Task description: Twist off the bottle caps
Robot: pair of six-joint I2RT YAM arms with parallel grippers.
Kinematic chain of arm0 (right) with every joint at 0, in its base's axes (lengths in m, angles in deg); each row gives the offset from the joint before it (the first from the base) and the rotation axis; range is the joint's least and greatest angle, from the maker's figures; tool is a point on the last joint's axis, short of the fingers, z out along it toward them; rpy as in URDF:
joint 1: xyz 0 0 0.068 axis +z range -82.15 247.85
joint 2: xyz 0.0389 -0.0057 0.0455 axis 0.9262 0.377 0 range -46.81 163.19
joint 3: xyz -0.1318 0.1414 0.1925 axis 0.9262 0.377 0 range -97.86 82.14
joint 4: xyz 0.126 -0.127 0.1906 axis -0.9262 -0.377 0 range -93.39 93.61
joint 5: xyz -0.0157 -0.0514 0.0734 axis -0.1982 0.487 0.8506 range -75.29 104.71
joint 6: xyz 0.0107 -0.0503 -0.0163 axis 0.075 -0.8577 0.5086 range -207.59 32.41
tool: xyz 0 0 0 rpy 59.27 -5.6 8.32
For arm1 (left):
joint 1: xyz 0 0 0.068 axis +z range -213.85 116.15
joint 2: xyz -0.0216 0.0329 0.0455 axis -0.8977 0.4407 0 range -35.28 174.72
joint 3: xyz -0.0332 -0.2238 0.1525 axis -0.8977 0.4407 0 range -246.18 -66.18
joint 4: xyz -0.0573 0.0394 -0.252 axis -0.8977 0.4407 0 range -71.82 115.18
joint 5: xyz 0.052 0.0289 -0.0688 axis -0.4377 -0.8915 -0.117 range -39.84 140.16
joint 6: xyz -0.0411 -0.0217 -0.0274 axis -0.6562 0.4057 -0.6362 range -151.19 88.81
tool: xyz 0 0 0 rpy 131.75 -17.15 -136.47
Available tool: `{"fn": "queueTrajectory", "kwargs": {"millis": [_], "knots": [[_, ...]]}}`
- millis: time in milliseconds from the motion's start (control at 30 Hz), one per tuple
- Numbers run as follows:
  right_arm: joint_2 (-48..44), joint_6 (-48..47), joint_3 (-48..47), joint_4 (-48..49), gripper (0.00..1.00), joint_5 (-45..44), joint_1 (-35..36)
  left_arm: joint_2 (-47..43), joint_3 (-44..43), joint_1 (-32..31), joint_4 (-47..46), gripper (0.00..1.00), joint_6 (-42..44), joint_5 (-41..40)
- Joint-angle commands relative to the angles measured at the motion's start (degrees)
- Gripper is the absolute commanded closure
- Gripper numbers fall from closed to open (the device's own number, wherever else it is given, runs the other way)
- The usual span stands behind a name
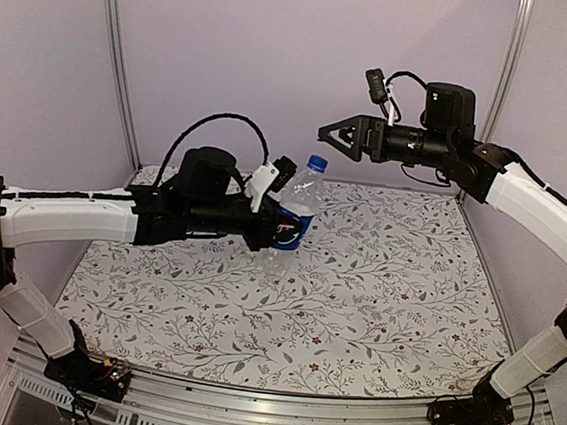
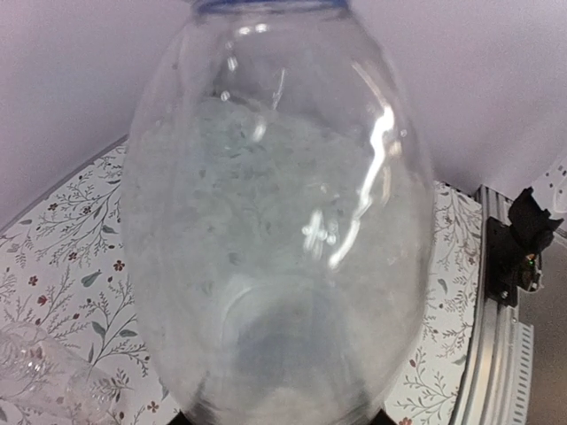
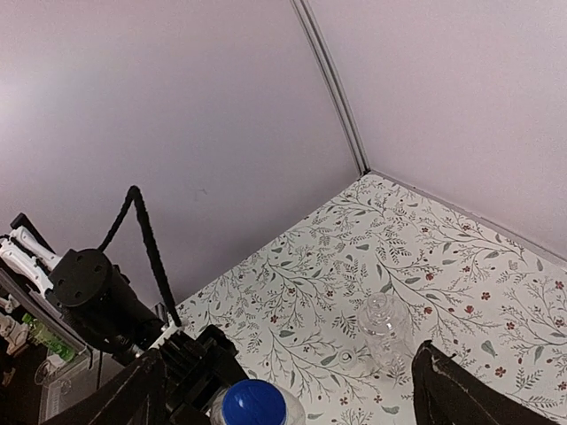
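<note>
My left gripper (image 1: 287, 225) is shut on the body of the clear Pepsi bottle (image 1: 299, 206) and holds it above the table, tilted a little. Its blue cap (image 1: 316, 162) sits on the neck. The left wrist view is almost filled by this bottle (image 2: 275, 230). My right gripper (image 1: 329, 135) hangs open just up and right of the cap, not touching it. From the right wrist, the blue cap (image 3: 254, 404) lies below and between the spread fingers (image 3: 447, 390). The plain bottle (image 3: 383, 328) rests on the table with its neck open, a small clear cap (image 3: 345, 357) beside it.
The floral table cover (image 1: 386, 293) ends at pale walls at the back and both sides. A metal rail (image 1: 274, 413) runs along the near edge by the arm bases. The plain bottle (image 2: 35, 381) shows at the lower left of the left wrist view.
</note>
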Motion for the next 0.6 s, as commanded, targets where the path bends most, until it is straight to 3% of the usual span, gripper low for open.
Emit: {"fn": "queueTrajectory", "kwargs": {"millis": [0,300,567], "knots": [[0.30,3.67,-0.66,1.67,0.08,-5.67,1.59,1.15,-2.74,-2.50,-0.24,0.70,0.16,-10.29],[3.19,4.61,-0.58,1.33,0.16,-4.93,3.53,2.77,-4.32,-4.04,0.31,0.70,0.85,-14.92],[4.03,4.31,-0.59,1.30,0.37,-3.56,3.83,2.83,-4.17,-4.21,0.30,0.70,1.25,-15.85]]}}
